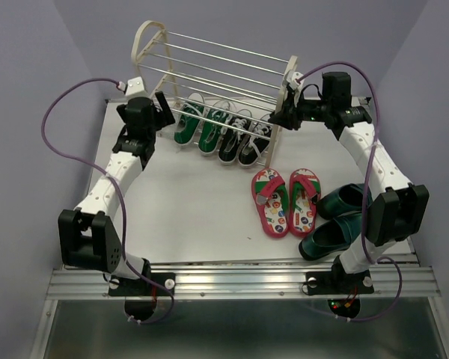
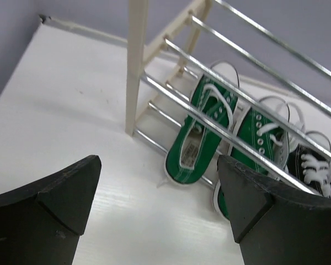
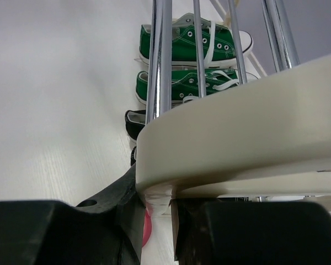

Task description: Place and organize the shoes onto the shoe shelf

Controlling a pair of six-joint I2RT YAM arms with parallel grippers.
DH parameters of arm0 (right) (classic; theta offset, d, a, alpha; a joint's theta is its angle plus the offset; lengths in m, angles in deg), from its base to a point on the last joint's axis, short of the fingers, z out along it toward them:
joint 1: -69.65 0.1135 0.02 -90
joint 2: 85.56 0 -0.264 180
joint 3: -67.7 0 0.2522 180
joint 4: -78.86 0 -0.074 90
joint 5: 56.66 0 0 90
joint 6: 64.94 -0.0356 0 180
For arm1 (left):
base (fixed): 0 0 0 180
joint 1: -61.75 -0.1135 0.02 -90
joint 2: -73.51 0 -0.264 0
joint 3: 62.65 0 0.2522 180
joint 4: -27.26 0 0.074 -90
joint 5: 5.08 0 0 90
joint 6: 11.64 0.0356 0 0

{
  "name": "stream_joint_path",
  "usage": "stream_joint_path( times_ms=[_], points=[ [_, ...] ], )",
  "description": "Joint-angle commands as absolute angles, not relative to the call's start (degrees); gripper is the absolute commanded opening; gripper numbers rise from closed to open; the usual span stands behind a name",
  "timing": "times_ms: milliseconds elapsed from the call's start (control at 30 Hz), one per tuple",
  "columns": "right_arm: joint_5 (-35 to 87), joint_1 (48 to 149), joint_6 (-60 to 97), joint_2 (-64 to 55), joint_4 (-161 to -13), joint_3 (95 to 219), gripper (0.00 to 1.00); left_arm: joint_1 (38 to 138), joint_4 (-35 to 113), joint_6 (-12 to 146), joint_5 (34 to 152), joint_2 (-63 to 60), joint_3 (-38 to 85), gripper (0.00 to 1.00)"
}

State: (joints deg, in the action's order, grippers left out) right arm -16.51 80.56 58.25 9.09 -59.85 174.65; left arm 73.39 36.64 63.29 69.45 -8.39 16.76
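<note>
The shoe shelf stands at the back of the table, tilted. The green sneakers and the black sneakers lie on its bottom tier. The flip-flops and the teal loafers lie on the table at the right. My right gripper is shut on the shelf's right side frame. My left gripper is open and empty just left of the shelf; the green sneakers show between its fingers.
The table's back left corner meets the lilac walls. The purple cables loop above both arms. The arm bases sit on the metal rail at the near edge.
</note>
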Motion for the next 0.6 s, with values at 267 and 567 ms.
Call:
stream_joint_path(
  times_ms=[267,567],
  points=[
    [-14.21,79.93,64.26,10.76,-56.27,179.19,0.01,65.18,26.79,75.63,80.33,-21.65,35.83,0.99],
    [-12.36,79.93,62.86,13.14,-55.22,181.30,0.02,63.86,24.94,78.10,84.56,-29.41,45.59,0.66]
  ],
)
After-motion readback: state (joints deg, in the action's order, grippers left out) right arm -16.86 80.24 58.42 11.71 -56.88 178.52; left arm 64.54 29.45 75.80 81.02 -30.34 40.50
